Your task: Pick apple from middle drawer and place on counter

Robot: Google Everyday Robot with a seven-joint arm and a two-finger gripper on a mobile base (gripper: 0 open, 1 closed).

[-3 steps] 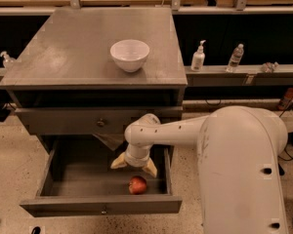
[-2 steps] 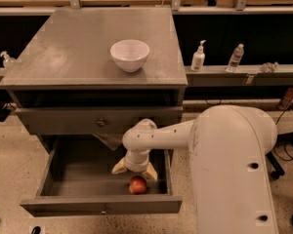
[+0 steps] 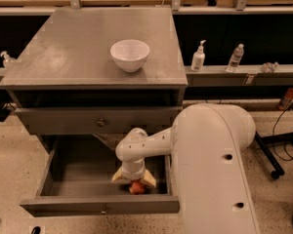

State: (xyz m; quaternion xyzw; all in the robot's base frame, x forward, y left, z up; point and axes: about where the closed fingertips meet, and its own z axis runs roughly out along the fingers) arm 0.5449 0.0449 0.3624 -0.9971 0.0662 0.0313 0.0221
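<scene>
The middle drawer (image 3: pixel 63 206) is pulled open below the counter (image 3: pixel 68 57). The small red apple (image 3: pixel 136 188) lies on the drawer floor near the front right. My gripper (image 3: pixel 134 181) reaches down into the drawer and sits right over the apple. Its cream fingers (image 3: pixel 118 176) are spread, one on each side of the apple. The wrist hides the top of the apple. The big white arm (image 3: pixel 210 169) fills the lower right.
A white bowl (image 3: pixel 130 54) stands on the counter near its front. A closed drawer front with a round knob (image 3: pixel 101 123) is above the open drawer. Bottles (image 3: pixel 198 57) stand on a shelf at the right. Wooden benches run along the back.
The gripper has moved down toward the apple. The apple has not moved.
</scene>
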